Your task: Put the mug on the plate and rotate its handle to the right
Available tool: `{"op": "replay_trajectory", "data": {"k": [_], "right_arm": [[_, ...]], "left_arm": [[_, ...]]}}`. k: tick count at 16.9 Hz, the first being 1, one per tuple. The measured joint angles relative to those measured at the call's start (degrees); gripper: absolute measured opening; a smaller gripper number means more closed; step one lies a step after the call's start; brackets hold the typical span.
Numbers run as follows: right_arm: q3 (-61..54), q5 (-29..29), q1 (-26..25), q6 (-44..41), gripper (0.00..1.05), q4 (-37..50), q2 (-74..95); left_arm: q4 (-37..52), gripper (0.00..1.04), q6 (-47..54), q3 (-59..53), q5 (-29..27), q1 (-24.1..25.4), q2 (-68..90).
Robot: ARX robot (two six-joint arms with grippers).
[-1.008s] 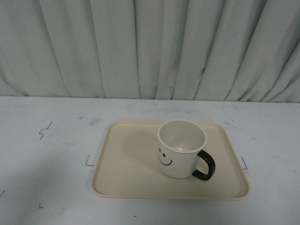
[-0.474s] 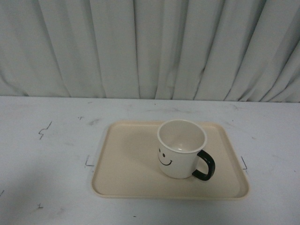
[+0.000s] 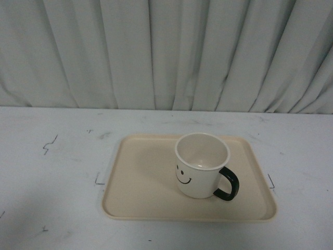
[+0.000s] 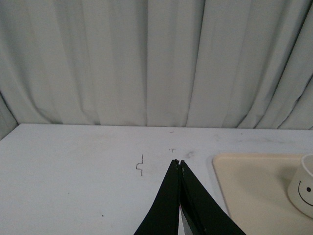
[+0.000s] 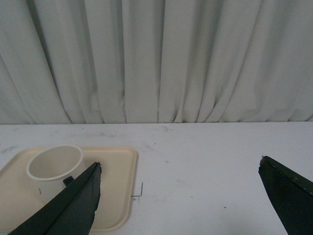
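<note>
Your mug (image 3: pixel 200 166) stands on the plate (image 3: pixel 140 182), handle (image 3: pixel 228 185) aimed right, slightly toward the robot. Right gripper (image 5: pixel 179 161), spread wide, looks nearer; left gripper (image 4: pixel 179 162) pressed together.

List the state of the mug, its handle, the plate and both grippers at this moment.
mug: upright, empty, standing on the plate.
handle: pointing right, angled slightly toward the robot.
plate: flat on the table, holding only the mug.
left gripper: shut, holding nothing.
right gripper: open, holding nothing.
</note>
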Motion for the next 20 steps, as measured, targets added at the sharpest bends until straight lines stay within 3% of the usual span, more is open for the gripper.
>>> {"op": "replay_trajectory", "data": {"k": [6, 8, 13, 15, 16, 18, 20], "right_arm": [[0.0, 0.0, 0.0, 0.0, 0.98, 0.0, 0.0], [0.0, 0.0, 0.0, 0.0, 0.98, 0.0, 0.0], [0.0, 0.0, 0.0, 0.0, 0.98, 0.0, 0.0], [0.0, 0.0, 0.0, 0.0, 0.98, 0.02, 0.0], [0.37, 0.74, 0.17, 0.35, 0.98, -1.92, 0.39], [2.1, 2.49, 1.11, 1.16, 0.98, -6.25, 3.19], [3.45, 2.69, 1.05, 1.51, 0.98, -5.05, 8.74]], "left_arm": [[-5.88, 0.02, 0.0, 0.0, 0.0, 0.0, -5.88], [-16.87, 0.02, 0.0, 0.02, 0.02, 0.0, -14.16], [-16.48, 0.02, 0.0, 0.02, 0.0, 0.0, -15.85], [-16.31, 0.24, 0.0, 0.02, 0.0, 0.0, -15.82], [-16.33, 0.4, 0.0, 0.02, 0.0, 0.0, -15.82], [-16.33, 0.47, 0.0, 0.02, -0.02, 0.0, -15.82], [-16.33, 0.55, 0.0, 0.02, -0.04, 0.0, -15.82]]}}
